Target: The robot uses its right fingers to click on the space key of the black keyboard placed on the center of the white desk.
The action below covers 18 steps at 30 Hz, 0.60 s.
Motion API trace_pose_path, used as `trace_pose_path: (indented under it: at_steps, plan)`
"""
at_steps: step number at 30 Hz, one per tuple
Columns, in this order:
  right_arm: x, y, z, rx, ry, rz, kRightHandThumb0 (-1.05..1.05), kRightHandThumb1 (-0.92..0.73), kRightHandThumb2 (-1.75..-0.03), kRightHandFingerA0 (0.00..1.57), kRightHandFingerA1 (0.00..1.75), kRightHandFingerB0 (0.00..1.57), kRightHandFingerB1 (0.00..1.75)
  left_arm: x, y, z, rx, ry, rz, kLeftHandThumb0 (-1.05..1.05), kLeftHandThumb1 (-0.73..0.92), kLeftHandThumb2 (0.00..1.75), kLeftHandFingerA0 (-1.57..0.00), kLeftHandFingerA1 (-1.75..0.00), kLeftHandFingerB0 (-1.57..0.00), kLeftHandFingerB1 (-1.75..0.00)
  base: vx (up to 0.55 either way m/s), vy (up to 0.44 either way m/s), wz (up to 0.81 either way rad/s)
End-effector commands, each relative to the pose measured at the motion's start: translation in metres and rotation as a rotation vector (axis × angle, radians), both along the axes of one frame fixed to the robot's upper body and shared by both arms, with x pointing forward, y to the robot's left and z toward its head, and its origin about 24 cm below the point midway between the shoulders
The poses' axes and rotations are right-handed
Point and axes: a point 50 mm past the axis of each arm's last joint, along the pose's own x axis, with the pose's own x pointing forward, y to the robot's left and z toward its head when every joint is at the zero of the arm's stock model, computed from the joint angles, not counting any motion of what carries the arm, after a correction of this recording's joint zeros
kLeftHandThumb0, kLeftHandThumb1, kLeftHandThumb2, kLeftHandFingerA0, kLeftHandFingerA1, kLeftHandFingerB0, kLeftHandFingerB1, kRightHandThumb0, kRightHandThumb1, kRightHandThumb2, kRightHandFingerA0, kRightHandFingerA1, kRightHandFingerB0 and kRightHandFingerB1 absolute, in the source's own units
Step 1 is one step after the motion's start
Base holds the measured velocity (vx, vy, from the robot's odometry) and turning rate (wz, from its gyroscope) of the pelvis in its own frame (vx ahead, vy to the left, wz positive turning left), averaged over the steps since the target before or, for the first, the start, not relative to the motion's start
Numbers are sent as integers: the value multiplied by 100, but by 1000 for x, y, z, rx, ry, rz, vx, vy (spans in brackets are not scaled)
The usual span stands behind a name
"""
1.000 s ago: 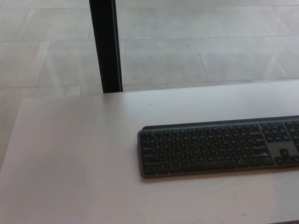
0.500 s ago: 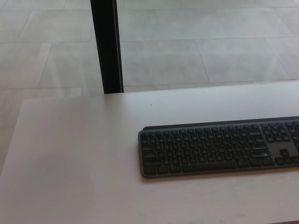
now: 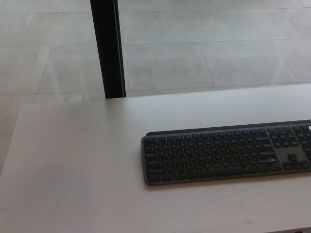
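- Neither of my hands shows in the head view, so I cannot tell whether my right fingers are apart or together.
- The black keyboard (image 3: pixel 226 155) lies flat on the white desk (image 3: pixel 77 160), towards the right of my view, with its right end cut off by the picture's edge.
- The space key (image 3: pixel 214 171) sits in the nearest row, a long bar roughly mid-keyboard, with nothing on or over it.
- Compared with half a second ago the whole picture has slid a little: keyboard, desk edge and the black post (image 3: pixel 108 48) behind the desk all moved together. I take that as my head moving, not the keyboard.
- For the task, I judge the motion is started: my right hand is already moving fast and has come down, but I cannot tell from this view whether the press has been made.
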Motion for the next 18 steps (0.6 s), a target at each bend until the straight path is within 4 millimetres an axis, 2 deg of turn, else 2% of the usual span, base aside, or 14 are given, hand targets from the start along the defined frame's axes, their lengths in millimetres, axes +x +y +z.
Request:
trace_pose_path:
  at_steps: [1, 2, 3, 4, 5, 6, 7, 8, 9, 11, 13, 14, 16, 18]
  plan:
    - [2, 7, -11, 40, -9, -19, -47, -48, -54, 80, 99, 73, 54, -9, 12, 9, 80, 99, 28, -40, 51, 55, -99, -110, -81, -58, 0, 0, 0]
    - [2, 6, -10, 40, -9, -15, -47, -48, -54, 80, 99, 73, 54, -10, 12, 8, 80, 102, 29, -40, 51, 55, -99, -110, -81, -58, 0, 0, 0]
    - [10, 9, -13, 46, 25, 21, -48, -47, -55, 78, 73, 74, 53, -7, 11, 8, 72, 98, 25, -41, 50, 55, -102, -113, -80, -59, 0, 0, 0]
    - [12, 10, -13, 56, 19, 23, -46, -46, -54, 84, 68, 75, 54, -8, 10, 7, 63, 82, 28, -39, 50, 55, -102, -115, -80, -60, 0, 0, 0]
    - [15, 13, -16, 79, -11, 18, -44, -46, -54, 87, 69, 75, 56, -7, 8, 6, 57, 78, 23, -39, 50, 55, -103, -114, -79, -59, 0, 0, 0]
    - [14, 18, -23, 132, -40, -6, -44, -48, -54, 87, 70, 72, 59, -8, 7, 4, 50, 69, 19, -39, 50, 56, -98, -133, -80, -61, 0, 0, 0]
    - [12, 18, -25, 138, -41, -10, -44, -48, -54, 87, 70, 72, 59, -9, 6, 3, 50, 71, 18, -39, 50, 56, -98, -133, -80, -61, 0, 0, 0]
    - [11, 20, -28, 145, -25, -6, -43, -50, -54, 87, 71, 70, 58, -12, 6, 2, 53, 78, 14, -39, 51, 56, -97, -128, -78, -60, 0, 0, 0]
    - [7, 27, -36, 130, 58, 16, -48, -49, -54, 85, 77, 74, 57, -17, 6, 0, 54, 100, 20, -39, 52, 55, -92, -114, -79, -58, 0, 0, 0]
    - [5, 31, -42, 120, 125, 38, -53, -48, -55, 74, 79, 77, 54, -21, 8, 0, 53, 114, 32, -37, 53, 56, -94, -118, -78, -56, 0, 0, 0]
    - [3, 33, -45, 121, 123, 41, -53, -47, -55, 74, 78, 76, 54, -21, 9, 1, 58, 119, 32, -39, 52, 56, -91, -120, -78, -57, 0, 0, 0]
    - [2, 33, -46, 113, 126, 43, -53, -50, -55, 78, 81, 76, 54, -19, 8, 1, 52, 100, 37, -40, 51, 55, -85, -103, -79, -57, 0, 0, 0]
    - [2, 35, -47, 101, 131, 48, -53, -50, -55, 78, 81, 76, 54, -17, 7, 1, 42, 71, 45, -40, 51, 55, -85, -103, -79, -57, 0, 0, 0]
    - [0, 36, -48, 86, 145, 64, -54, -50, -56, 68, 73, 76, 52, -19, 7, 1, 58, 94, 16, -39, 51, 56, -92, -122, -82, -56, 0, 0, 0]
